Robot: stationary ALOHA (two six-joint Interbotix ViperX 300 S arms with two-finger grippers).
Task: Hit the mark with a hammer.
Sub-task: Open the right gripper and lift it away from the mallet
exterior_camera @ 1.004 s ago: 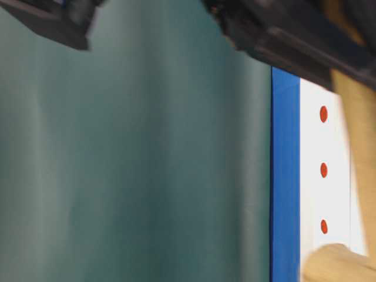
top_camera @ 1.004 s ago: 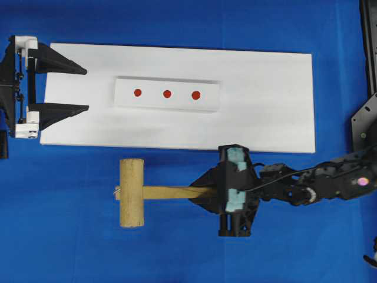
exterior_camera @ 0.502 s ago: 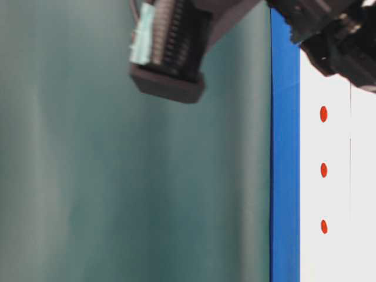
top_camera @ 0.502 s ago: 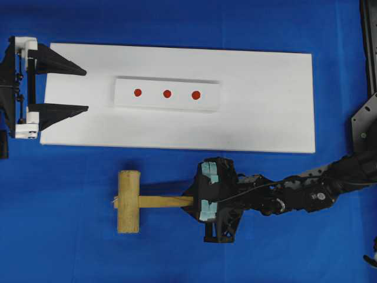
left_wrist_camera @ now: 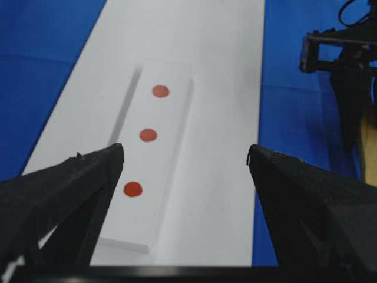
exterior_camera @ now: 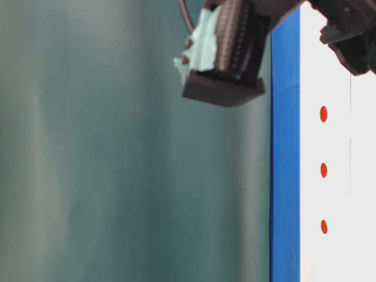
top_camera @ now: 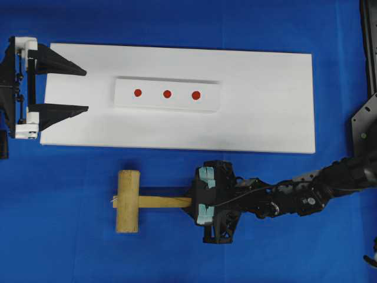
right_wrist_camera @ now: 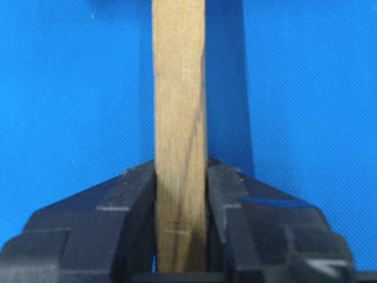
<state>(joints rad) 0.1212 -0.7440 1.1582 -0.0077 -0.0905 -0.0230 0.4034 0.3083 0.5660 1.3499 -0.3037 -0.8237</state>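
1. The hammer (top_camera: 131,201) is seen lying over the blue surface (top_camera: 59,236), just off the near long edge of the white board (top_camera: 265,106). Its head points toward the left edge of the surface and its handle runs toward the right.
2. The mark (top_camera: 196,95) is found on the raised white strip (top_camera: 167,94) in the middle of the board, as the rightmost of three red dots in the overhead view.
3. The right tool (top_camera: 195,202) is clamped narrowly on the handle's end, with wood pressed between both jaws in the right wrist view.
4. The left tool (top_camera: 87,89) is held wide apart at the board's left edge, and nothing is gripped or touched.
5. For a clean strike, the head would best be lifted clear, carried over the board until centred above the mark, then brought down flat; the two smaller dots should be avoided.
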